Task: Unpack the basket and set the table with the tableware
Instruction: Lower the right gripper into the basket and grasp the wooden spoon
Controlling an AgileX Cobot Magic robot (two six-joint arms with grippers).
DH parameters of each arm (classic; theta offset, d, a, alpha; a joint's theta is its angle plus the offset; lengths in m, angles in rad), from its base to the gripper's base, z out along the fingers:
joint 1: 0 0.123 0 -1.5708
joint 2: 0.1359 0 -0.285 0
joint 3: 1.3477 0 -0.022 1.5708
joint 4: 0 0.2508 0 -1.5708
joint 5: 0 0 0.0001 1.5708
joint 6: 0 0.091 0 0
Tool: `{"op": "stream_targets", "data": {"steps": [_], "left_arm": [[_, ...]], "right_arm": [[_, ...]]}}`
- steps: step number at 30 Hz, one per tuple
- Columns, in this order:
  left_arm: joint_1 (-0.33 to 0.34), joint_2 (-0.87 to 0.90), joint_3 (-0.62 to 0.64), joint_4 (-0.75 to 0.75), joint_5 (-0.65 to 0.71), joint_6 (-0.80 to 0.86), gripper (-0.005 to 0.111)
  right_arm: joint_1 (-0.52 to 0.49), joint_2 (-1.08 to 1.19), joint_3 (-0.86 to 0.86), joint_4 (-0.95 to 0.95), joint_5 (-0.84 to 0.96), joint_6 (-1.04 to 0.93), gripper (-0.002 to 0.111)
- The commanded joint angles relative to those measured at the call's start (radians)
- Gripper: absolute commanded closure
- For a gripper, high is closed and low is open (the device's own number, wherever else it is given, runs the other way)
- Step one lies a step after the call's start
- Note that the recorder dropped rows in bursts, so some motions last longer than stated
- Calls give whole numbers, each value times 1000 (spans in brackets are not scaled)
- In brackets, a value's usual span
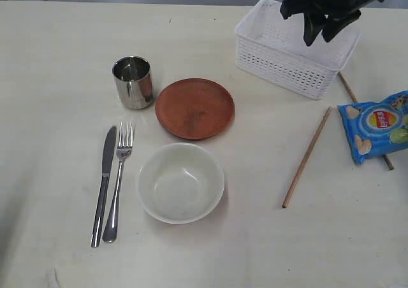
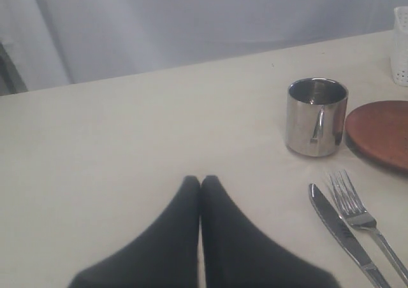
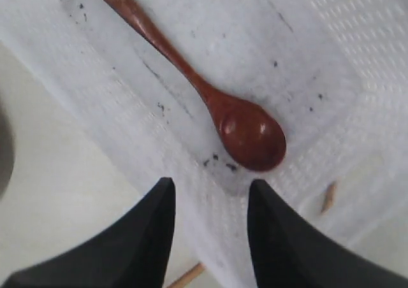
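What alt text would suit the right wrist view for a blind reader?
A reddish-brown wooden spoon lies inside the white basket, its bowl end toward the black tool. The tool is open, hovering over the basket's edge, with pale table beside it.

1. Cup (image 1: 133, 82) left of plate (image 1: 195, 108); bowl (image 1: 181, 182) before plate.
2. Knife (image 1: 104, 185) and fork (image 1: 119, 181) side by side, left of bowl.
3. Spoon (image 3: 197, 84) lies in basket (image 1: 280, 65), behind and right of plate.
4. Packet (image 1: 377, 125) lies on one chopstick (image 1: 349, 87); second chopstick (image 1: 307, 157) just left.
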Motion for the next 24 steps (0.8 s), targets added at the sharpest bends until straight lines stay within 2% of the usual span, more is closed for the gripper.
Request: {"op": "stream_targets", "data": {"steps": [1,9,12,16,24], "left_arm": [[2,-3,2,-9,-7,0,107],[2,-3,2,-9,-7,0,107],[2,-3,2,-9,-7,0,107],[2,-3,2,-9,-7,0,107],[2,-3,2,-9,-7,0,107]], "right_arm": [[-15,95,-98,85,15,-176,71],[-12,227,-199,80,7,-254,71],[-12,251,-199,80,7,-295,70],[-4,276,-199,78,4,-330,62],[0,318,-199,72,10,-321,62]]}}
